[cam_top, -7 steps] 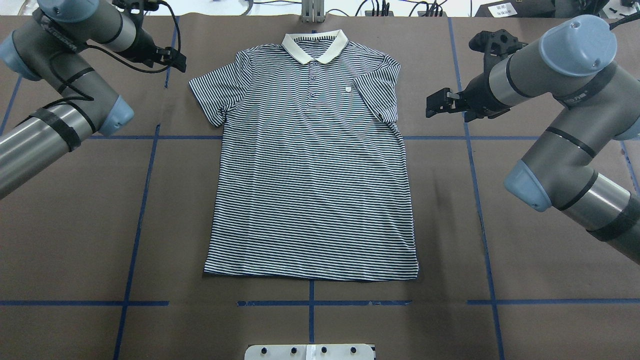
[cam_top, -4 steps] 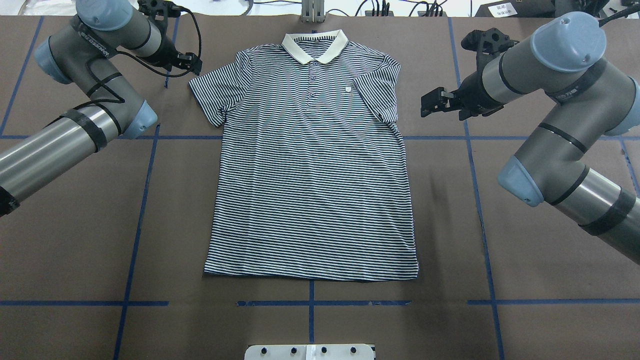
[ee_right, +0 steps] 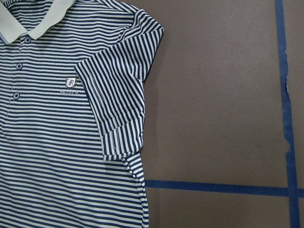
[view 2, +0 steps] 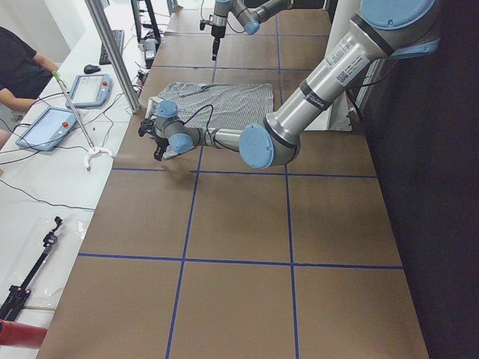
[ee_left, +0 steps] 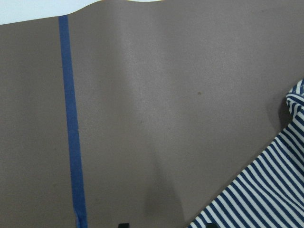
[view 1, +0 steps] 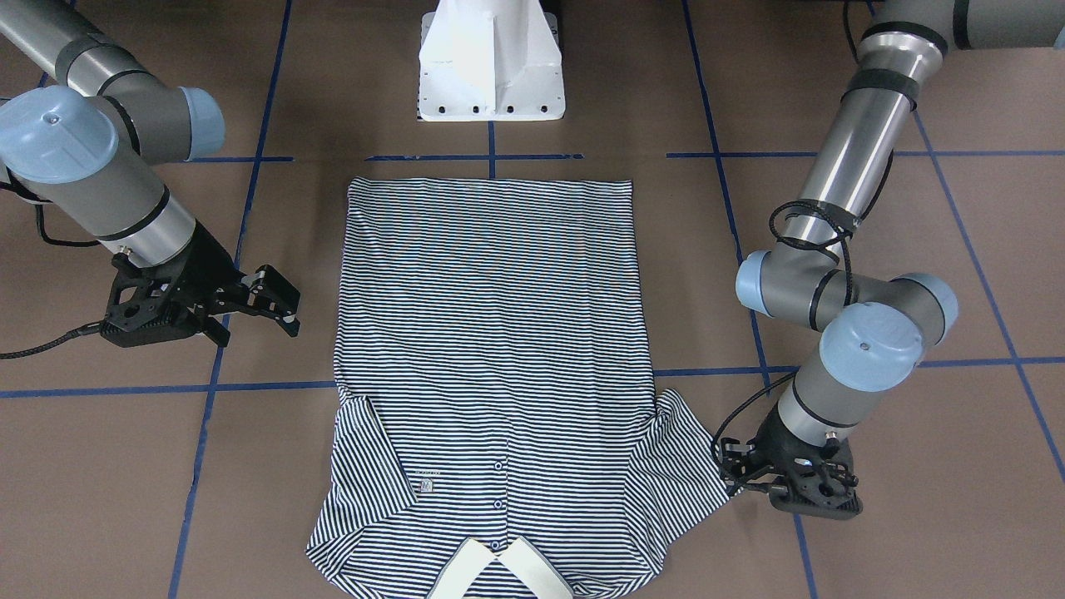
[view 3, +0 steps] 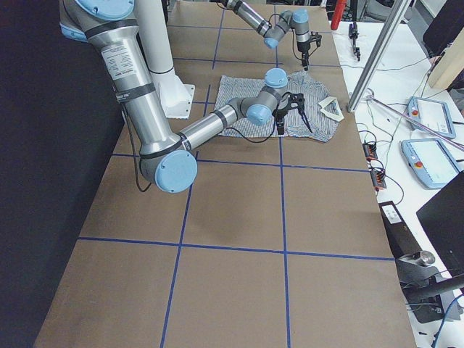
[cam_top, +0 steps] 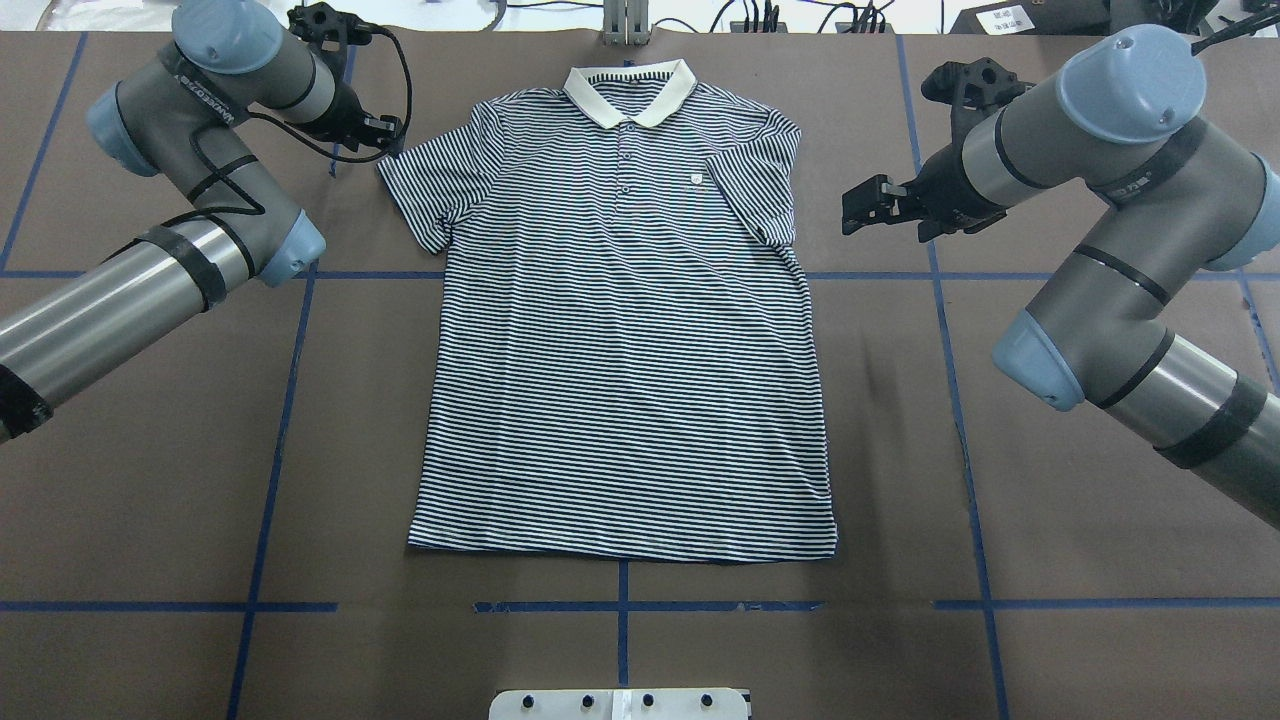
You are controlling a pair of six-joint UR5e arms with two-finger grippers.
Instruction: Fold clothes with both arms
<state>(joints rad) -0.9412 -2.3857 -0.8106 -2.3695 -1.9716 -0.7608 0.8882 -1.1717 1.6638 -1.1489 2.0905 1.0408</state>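
Shirt (cam_top: pixel 620 320) lies flat mid-table, collar toward the far edge. Left tool (cam_top: pixel 388 130), open or closed I cannot tell, sits at one sleeve. Right tool (cam_top: pixel 860 205), spread open, hangs near the other. Best pinch both sleeve hems evenly.

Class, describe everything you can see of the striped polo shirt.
The polo shirt lies flat, face up, on the brown table. Soft-looking fabric, narrow navy-and-white stripes, cream collar farthest from the robot, small buttons, chest logo. One sleeve is spread; the other lies folded onto the body. The left gripper is beside the spread sleeve.
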